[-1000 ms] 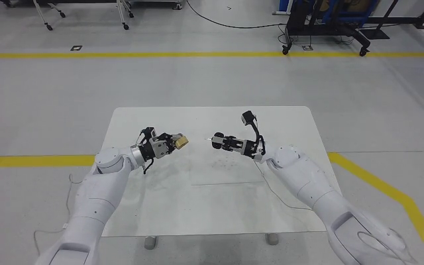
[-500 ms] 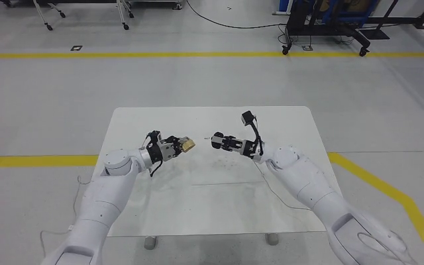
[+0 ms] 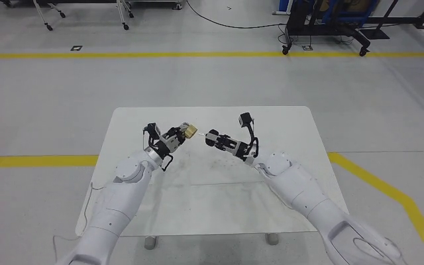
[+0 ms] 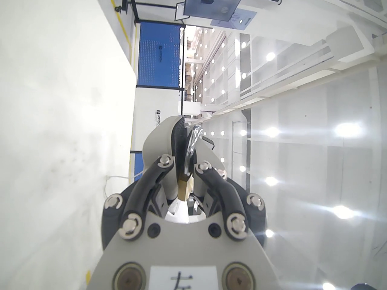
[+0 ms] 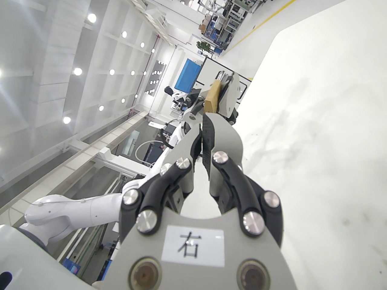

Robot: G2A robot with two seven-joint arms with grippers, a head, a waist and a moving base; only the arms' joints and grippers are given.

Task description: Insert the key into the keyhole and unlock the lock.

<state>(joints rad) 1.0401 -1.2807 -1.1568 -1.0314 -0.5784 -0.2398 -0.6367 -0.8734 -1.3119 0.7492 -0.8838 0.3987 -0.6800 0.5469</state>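
Above the table, toward 12 o'clock of its middle: I have both arms held up off the white rectangular table (image 3: 285, 199), tips facing each other
My left gripper (image 3: 183, 133): it comes in from 7 o'clock, and its fingers are clamped on the small brass padlock (image 3: 189, 131)
Grip seen from the left wrist: the left gripper (image 4: 186, 152) pinches the brass padlock (image 4: 183, 190) between its black pads, with the silvery shackle (image 4: 193, 140) toward the fingertips
My right gripper (image 3: 211, 136): it comes in from 4 o'clock, and its two fingers are drawn together
Key: from above I can make out the thin key in the right gripper (image 5: 205, 119); it sticks out from the tips toward the padlock
Where the padlock sits: in the air at about 11 o'clock of the table's middle, and at 9 o'clock of the right gripper's tips, near them with a narrow gap from above
Right wrist view: the brass padlock (image 5: 211, 99) stands just past my fingertips; I cannot tell if they touch
Floor: a yellow tape line (image 3: 199, 54) runs across beyond the table at 12 o'clock
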